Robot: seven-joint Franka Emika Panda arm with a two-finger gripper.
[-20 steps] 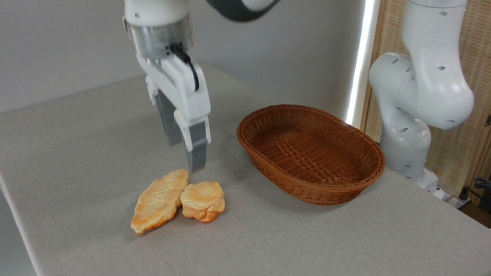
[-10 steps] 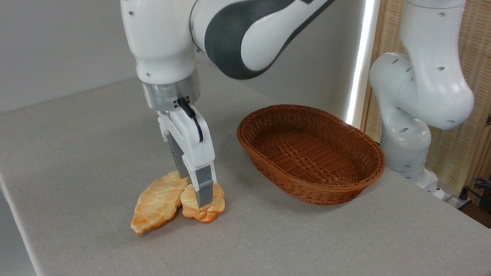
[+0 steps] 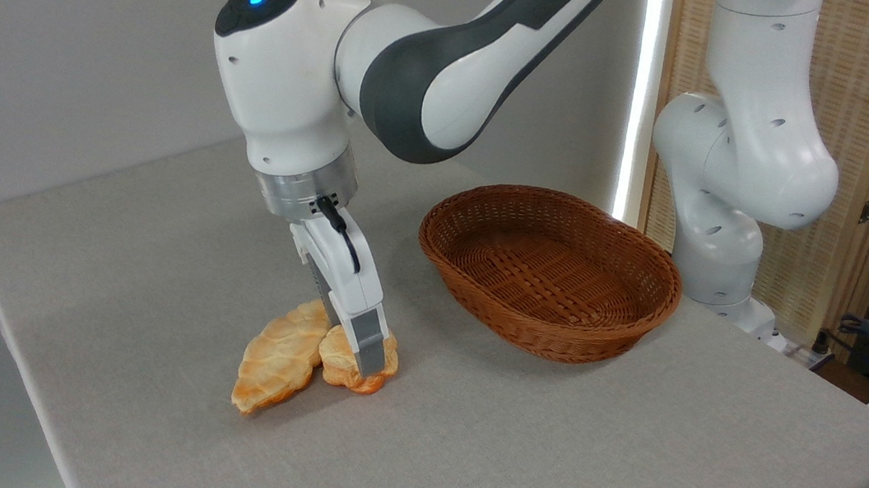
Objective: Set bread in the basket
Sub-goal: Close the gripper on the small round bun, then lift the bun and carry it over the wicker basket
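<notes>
Bread (image 3: 342, 357): sitting on the grey table (image 3: 541, 456), well left of the basket and nearer the front edge.
Gripper (image 3: 363, 364): down over the bread, one grey finger (image 3: 370, 342) across its front; whether it is clamped, I can't tell.
Pastry (image 3: 277, 361): flat, golden, touching the bread's left side.
Basket (image 3: 551, 271): oval brown wicker, the base of the robot arm (image 3: 738, 198) just to its right.

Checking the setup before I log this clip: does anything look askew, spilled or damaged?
Nothing stands out. The basket sits upright and empty on the table. The bun lies against the long pastry, both whole. The gripper is down over the bun; its grip is hidden.
</notes>
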